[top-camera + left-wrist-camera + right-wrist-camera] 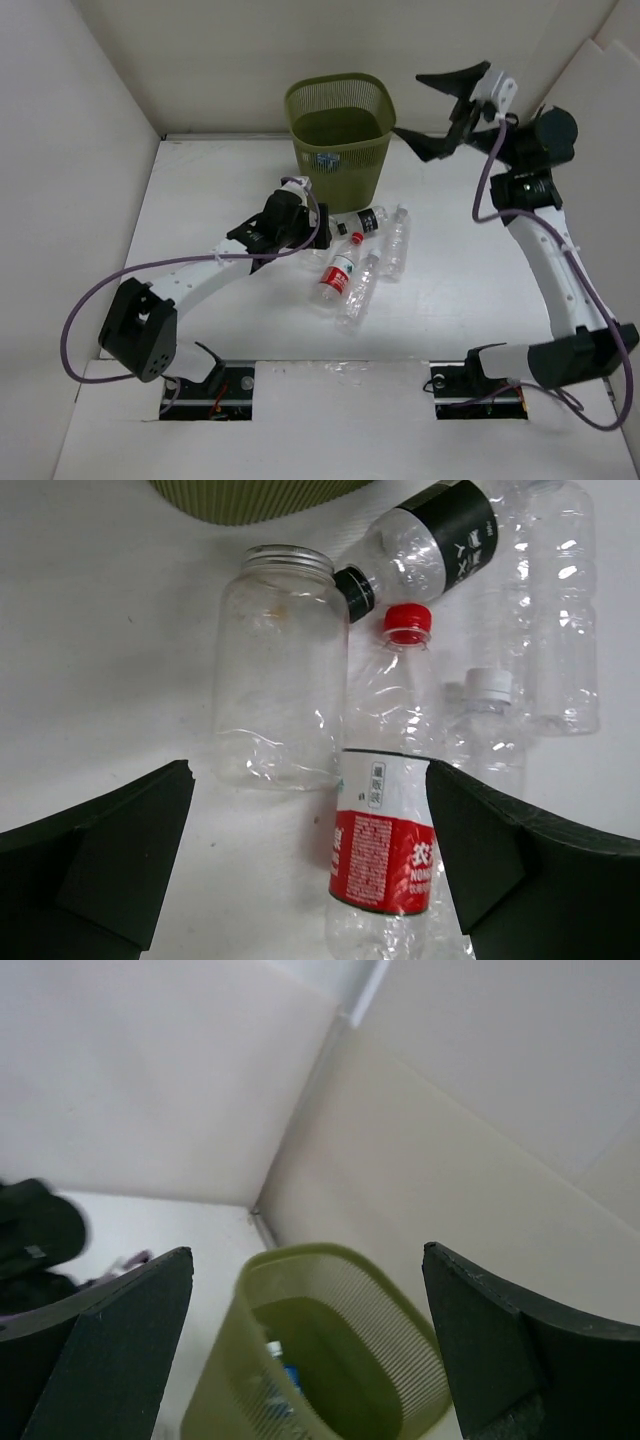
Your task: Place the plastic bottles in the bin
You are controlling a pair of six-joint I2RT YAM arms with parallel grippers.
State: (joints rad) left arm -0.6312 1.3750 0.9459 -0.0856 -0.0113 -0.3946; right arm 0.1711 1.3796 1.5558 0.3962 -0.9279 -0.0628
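My left arm (190,275) stretches from its base forward and toward the middle, lying low and nearly flat, with the wrist (283,215) angled downward. The left gripper (318,232) is spread wide; in its own camera the two dark fingers (100,860) sit at the lower corners with a broad gap between them and grip nothing. My right arm (550,260) rises steeply from its base, elbow bent, and carries its wrist (545,130) high at the far right. The right gripper (410,103) points left, jaws splayed far apart and empty.
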